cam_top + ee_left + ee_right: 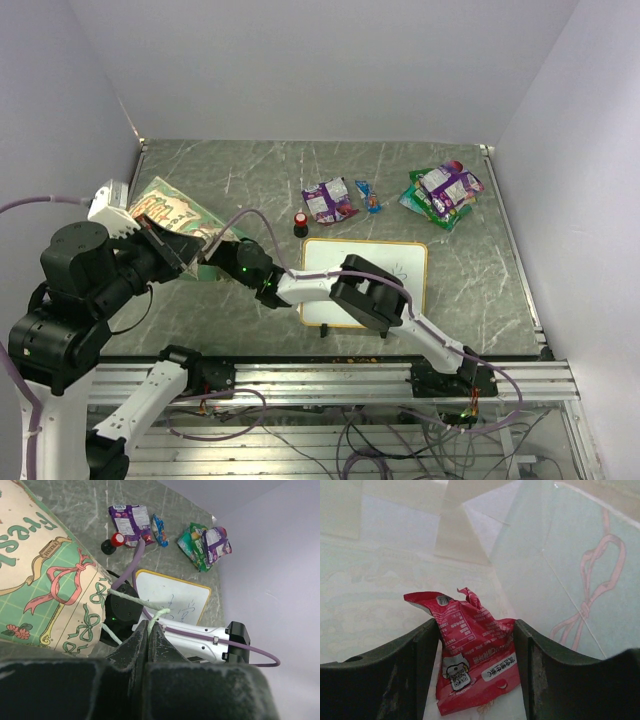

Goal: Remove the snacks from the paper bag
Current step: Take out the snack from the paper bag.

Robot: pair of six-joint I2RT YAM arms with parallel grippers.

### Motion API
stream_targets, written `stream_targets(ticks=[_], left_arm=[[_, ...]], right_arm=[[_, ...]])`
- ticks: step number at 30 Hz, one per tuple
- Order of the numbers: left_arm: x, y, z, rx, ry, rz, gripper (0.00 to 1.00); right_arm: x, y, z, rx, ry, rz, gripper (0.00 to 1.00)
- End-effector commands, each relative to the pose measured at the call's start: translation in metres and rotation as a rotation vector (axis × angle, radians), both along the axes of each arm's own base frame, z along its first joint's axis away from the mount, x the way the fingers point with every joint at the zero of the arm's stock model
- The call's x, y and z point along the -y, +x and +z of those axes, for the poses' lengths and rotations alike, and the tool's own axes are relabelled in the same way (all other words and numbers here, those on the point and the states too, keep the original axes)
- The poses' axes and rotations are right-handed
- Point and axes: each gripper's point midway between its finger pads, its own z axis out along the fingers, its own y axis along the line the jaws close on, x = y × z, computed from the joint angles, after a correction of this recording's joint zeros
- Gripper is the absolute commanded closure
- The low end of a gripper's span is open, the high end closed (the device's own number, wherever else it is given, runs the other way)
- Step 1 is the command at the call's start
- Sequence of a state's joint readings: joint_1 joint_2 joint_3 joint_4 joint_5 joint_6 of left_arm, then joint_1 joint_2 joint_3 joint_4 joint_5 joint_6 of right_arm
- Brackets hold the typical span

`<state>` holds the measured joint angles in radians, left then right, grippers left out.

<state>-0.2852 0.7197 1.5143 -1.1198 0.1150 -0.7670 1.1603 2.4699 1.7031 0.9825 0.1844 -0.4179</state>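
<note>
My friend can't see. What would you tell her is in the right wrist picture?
A crumpled red snack packet lies between the right gripper's two dark, spread fingers. All around is the pale inside of the bag, with a pink ribbon print showing through one wall.

Bag interior cramped around the right gripper; the tabletop outside is partly cluttered.
Inside the paper bag [570, 555] the walls close in on the right gripper [476, 625], and a red packet [470, 650] fills the gap between its spread fingers, with bare bag floor at 10–12 o'clock. The right arm plugs the bag mouth, and the left gripper [149, 629] is pinched on the string handle [135, 600] beside it. At the bag's 3 o'clock lies the whiteboard [365, 280], with a red-topped knob [300, 224] just off its 11 o'clock corner. Purple packet [328, 200], blue packet [368, 195] and packet pile [445, 190] sit at 12–2 o'clock of the whiteboard. The tabletop [250, 170] is bare along the far edge.
</note>
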Motion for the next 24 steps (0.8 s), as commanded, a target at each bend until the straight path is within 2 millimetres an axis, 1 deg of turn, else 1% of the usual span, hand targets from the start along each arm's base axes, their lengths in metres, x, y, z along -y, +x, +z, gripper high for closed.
stream_targets(ticks=[1,3,4,6,10,11,12,13,15,17,20,22,23,24], left_arm=[[-0.003,-0.007,0.006,0.011,-0.034,0.022,0.93],[-0.005,-0.008,0.001,-0.006,-0.042,0.042,0.93],[-0.006,-0.009,-0.004,-0.018,-0.049,0.048,0.93],[-0.007,-0.01,-0.017,-0.048,-0.061,0.065,0.93],[-0.006,-0.008,-0.056,-0.146,-0.074,0.092,0.93],[-0.006,-0.006,-0.069,-0.172,-0.072,0.102,0.93],[-0.006,-0.005,-0.083,-0.206,-0.069,0.112,0.93],[-0.007,-0.003,-0.095,-0.229,-0.064,0.121,0.93],[-0.007,0.001,-0.11,-0.25,-0.065,0.14,0.93],[-0.011,0.003,-0.119,-0.264,-0.069,0.175,0.93],[-0.014,0.005,-0.123,-0.261,-0.083,0.206,0.93],[-0.015,0.006,-0.123,-0.259,-0.087,0.212,0.93],[-0.014,0.006,-0.124,-0.26,-0.089,0.212,0.93],[-0.015,0.006,-0.122,-0.256,-0.092,0.214,0.93]], right_arm=[[0.008,0.002,-0.003,-0.012,0.001,-0.01,0.47],[0.013,-0.001,-0.01,-0.018,-0.024,-0.002,0.63],[0.017,-0.003,-0.017,-0.023,-0.044,-0.001,0.7],[0.026,-0.006,-0.026,-0.031,-0.074,-0.005,0.77],[0.044,-0.017,-0.049,-0.056,-0.136,0.011,0.91],[0.047,-0.019,-0.053,-0.064,-0.148,0.015,0.96],[0.048,-0.023,-0.055,-0.073,-0.16,0.027,1.0],[0.05,-0.027,-0.057,-0.081,-0.169,0.039,1.0],[0.052,-0.037,-0.06,-0.085,-0.189,0.067,1.0],[0.054,-0.048,-0.06,-0.084,-0.212,0.089,1.0],[0.06,-0.074,-0.058,-0.089,-0.242,0.139,1.0],[0.07,-0.09,-0.057,-0.118,-0.246,0.162,1.0],[0.078,-0.098,-0.061,-0.148,-0.258,0.179,1.0],[0.081,-0.105,-0.056,-0.165,-0.25,0.196,1.0]])
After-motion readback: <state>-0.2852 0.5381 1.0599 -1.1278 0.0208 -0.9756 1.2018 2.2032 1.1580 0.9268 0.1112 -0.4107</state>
